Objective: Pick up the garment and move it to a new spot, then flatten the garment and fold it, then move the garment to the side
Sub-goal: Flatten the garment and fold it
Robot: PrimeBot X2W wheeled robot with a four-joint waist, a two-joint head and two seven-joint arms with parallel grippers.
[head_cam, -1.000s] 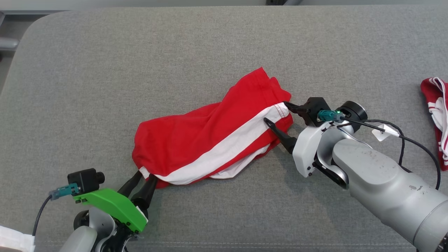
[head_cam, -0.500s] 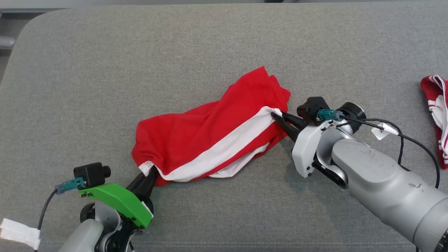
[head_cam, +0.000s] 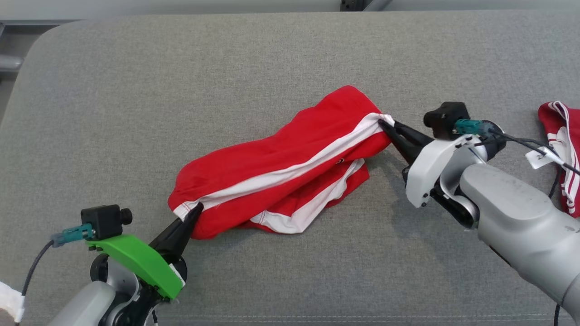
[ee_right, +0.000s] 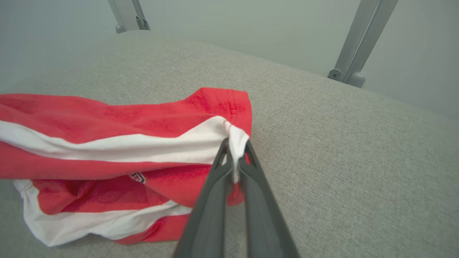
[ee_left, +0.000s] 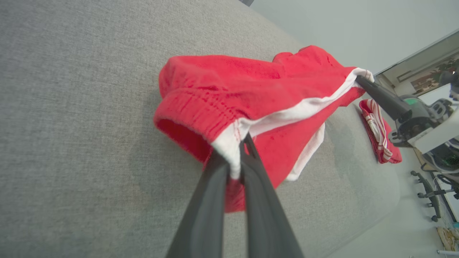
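The garment (head_cam: 281,158) is a pair of red shorts with white side stripes, stretched between both arms over the grey cushion (head_cam: 253,59). My left gripper (head_cam: 195,209) is shut on its lower-left corner, at the white stripe by the waistband (ee_left: 200,107). My right gripper (head_cam: 385,121) is shut on the upper-right end of the same white stripe (ee_right: 235,138). The cloth sags in the middle, and a lower fold (head_cam: 308,213) trails toward the cushion. In the left wrist view the right gripper (ee_left: 362,77) pinches the far corner.
A second red-and-white cloth (head_cam: 559,149) lies bunched at the cushion's right edge, behind my right forearm (head_cam: 512,213). The cushion's rounded back-left corner (head_cam: 41,40) drops off to the floor. Metal frame posts (ee_right: 362,39) stand beyond the far edge.
Both grippers went from open to shut on the shorts' ends. The right gripper then rose and pulled rightward, stretching and lifting the cloth; the left end lifted slightly.
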